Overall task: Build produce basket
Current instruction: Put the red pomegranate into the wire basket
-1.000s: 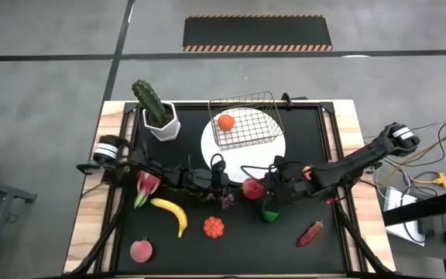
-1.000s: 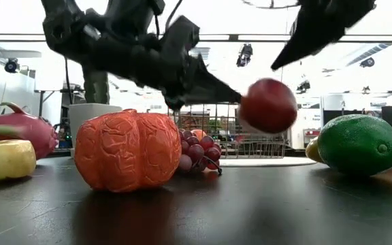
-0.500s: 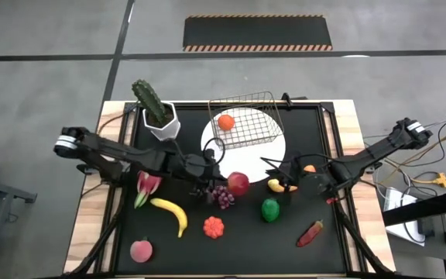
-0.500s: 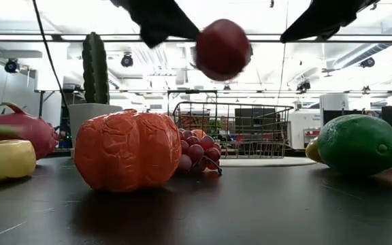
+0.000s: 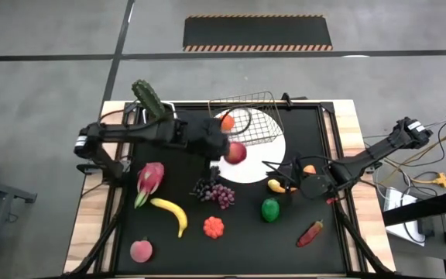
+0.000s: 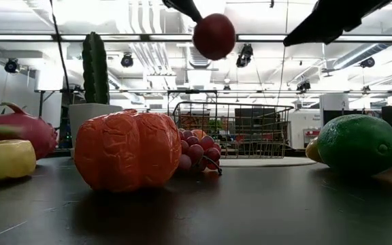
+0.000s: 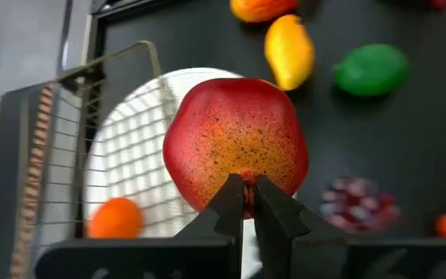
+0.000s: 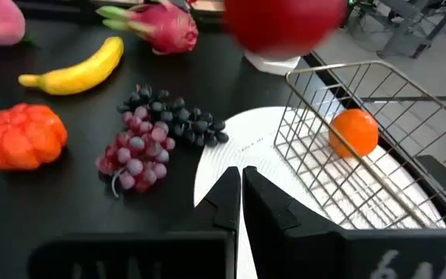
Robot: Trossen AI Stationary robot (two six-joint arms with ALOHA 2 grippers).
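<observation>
Small rectangular wire basket (image 5: 246, 120) holding one orange (image 5: 226, 122), on a white round plate (image 5: 265, 151) at table's 12 o'clock, just beyond the left gripper (image 5: 224, 147) clenched on a speckled red apple (image 5: 237, 153), since raised and carried basketward; right gripper (image 5: 276, 172) closed, empty, at 3 o'clock.

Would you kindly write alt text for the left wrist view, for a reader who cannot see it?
The left gripper holds a red apple by its stem above a white plate, its fingers pinched shut. Beside it a wire basket holds an orange; a yellow fruit, a green fruit and grapes lie on the black mat.
</observation>
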